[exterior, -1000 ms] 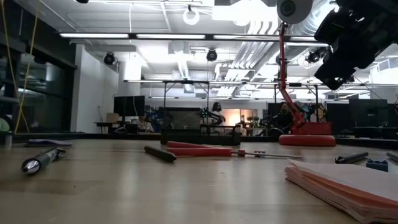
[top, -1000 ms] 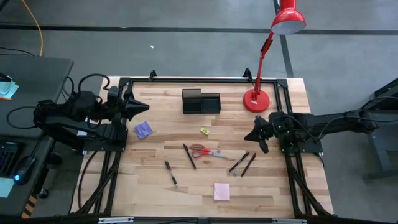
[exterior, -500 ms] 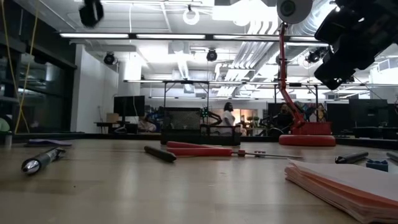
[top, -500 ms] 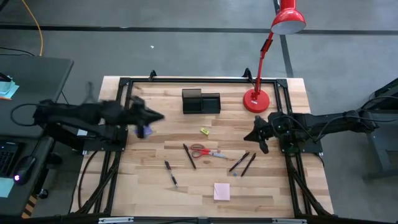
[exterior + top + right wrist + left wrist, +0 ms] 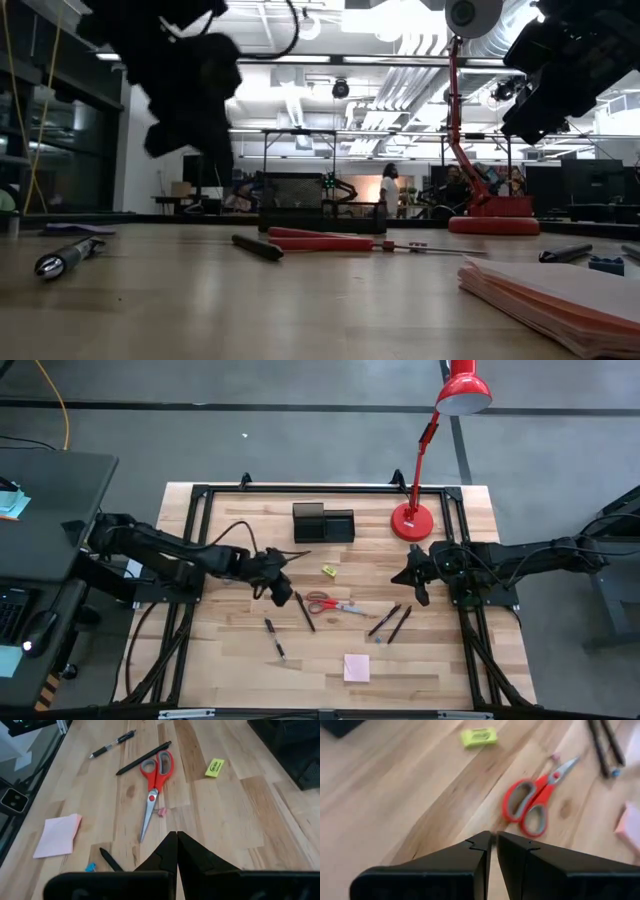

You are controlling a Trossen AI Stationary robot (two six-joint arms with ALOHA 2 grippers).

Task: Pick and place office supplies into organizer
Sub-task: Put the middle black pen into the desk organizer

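Red-handled steel scissors [image 5: 335, 604] lie flat on the wooden table [image 5: 440, 660], just ahead of the left gripper [image 5: 281, 589], which hovers with fingers nearly touching, holding nothing. Small yellow eraser-like piece [image 5: 328, 571] sits beyond them; black boxy organizer [image 5: 323, 523] farther back. Right gripper [image 5: 412, 580] closed, empty, well right of the scissors.

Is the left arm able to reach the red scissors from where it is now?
Probably yes. The left gripper hangs shut beside the scissors, with a black pen between them; it must open first.
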